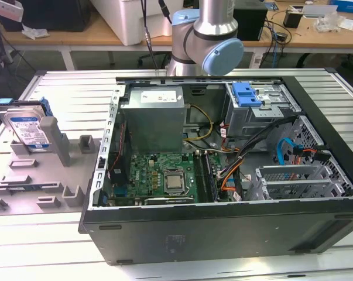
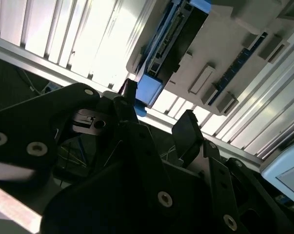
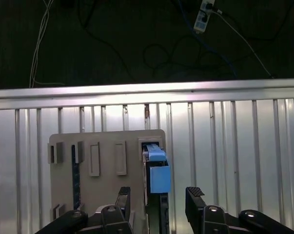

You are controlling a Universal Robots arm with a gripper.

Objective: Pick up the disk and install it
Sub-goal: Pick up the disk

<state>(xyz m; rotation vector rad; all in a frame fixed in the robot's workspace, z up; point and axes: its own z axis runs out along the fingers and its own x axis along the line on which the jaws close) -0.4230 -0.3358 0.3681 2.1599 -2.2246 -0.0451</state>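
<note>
While the disk (image 1: pixel 25 126) stands on edge in the grey holder plate (image 1: pixel 53 175) on the slatted bench (image 1: pixel 65 82), at the exterior view's left and well apart from the open computer case (image 1: pixel 223 146), the hand (image 3: pixel 159 201) hangs over it, its fingers (image 3: pixel 125 197) spread and holding nothing. In the first wrist view the disk's blue carrier edge lies roughly midway between them. A clean pick, I judge, calls for a straight descent, keeping that centring, and closing on the flat faces.

Harsh glare off table (image 2: pixel 95 44), dark foreground
</note>
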